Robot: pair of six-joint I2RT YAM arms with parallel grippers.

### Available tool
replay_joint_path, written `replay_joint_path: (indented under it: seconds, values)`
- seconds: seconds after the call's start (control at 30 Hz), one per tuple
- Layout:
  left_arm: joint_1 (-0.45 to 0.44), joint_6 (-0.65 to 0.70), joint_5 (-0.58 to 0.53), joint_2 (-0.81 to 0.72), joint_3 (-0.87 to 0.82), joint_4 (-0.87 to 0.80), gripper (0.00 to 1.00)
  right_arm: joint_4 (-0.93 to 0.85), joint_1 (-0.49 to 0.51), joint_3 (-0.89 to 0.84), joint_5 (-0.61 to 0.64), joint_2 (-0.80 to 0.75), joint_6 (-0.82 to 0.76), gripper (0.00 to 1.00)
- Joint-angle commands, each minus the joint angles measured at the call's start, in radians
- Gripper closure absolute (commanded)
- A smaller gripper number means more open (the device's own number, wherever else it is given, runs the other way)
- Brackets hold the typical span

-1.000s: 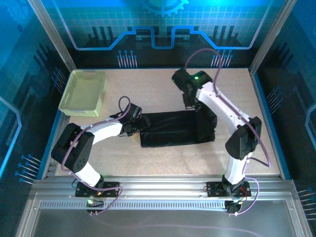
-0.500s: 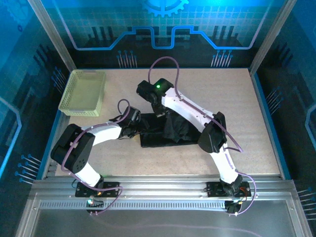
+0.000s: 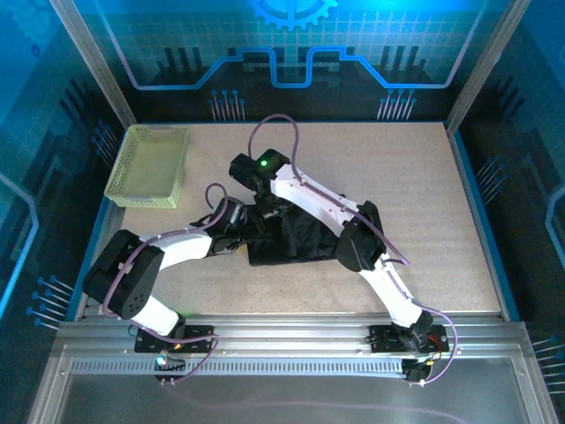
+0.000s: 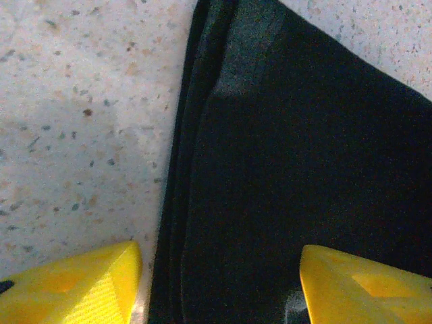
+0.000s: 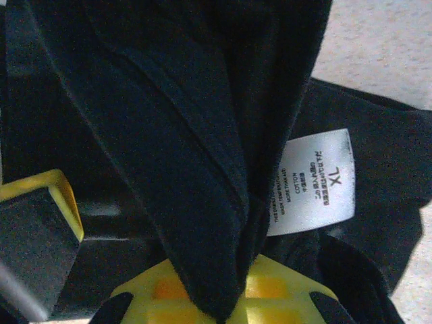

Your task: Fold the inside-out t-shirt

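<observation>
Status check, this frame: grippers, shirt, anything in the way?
Left gripper open, astride shirt edge. Right gripper shut on shirt, a fold pinched. Basket far left, apart from shirt.

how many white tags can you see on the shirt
1: a white tag printed XL, on the black t-shirt where its fabric bunches, in the right wrist view. More tags could be hidden in the folds.
</observation>
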Motion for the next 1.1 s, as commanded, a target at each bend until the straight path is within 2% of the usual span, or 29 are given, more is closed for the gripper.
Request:
replay_joint_path:
  seconds: [0.0, 0.1, 0.53, 1.07]
  values:
    - [-0.001, -0.026, -0.017, -0.035, -0.033, -0.008, 0.34, 0.028, 0.023, 0.04, -0.078, 0.04, 0.002, 0.95]
    - [0.0, -0.023, -0.016, -0.025, -0.034, -0.011, 0.35, 0.042, 0.023, 0.054, -0.107, 0.058, 0.003, 0.95]
    - [-0.001, -0.034, 0.027, 0.019, -0.038, 0.027, 0.5, 0.131, 0.024, 0.011, -0.176, 0.004, 0.053, 0.98]
    - [-0.001, -0.029, 0.021, 0.022, -0.032, 0.015, 0.52, 0.144, 0.035, 0.028, -0.161, -0.034, 0.064, 0.99]
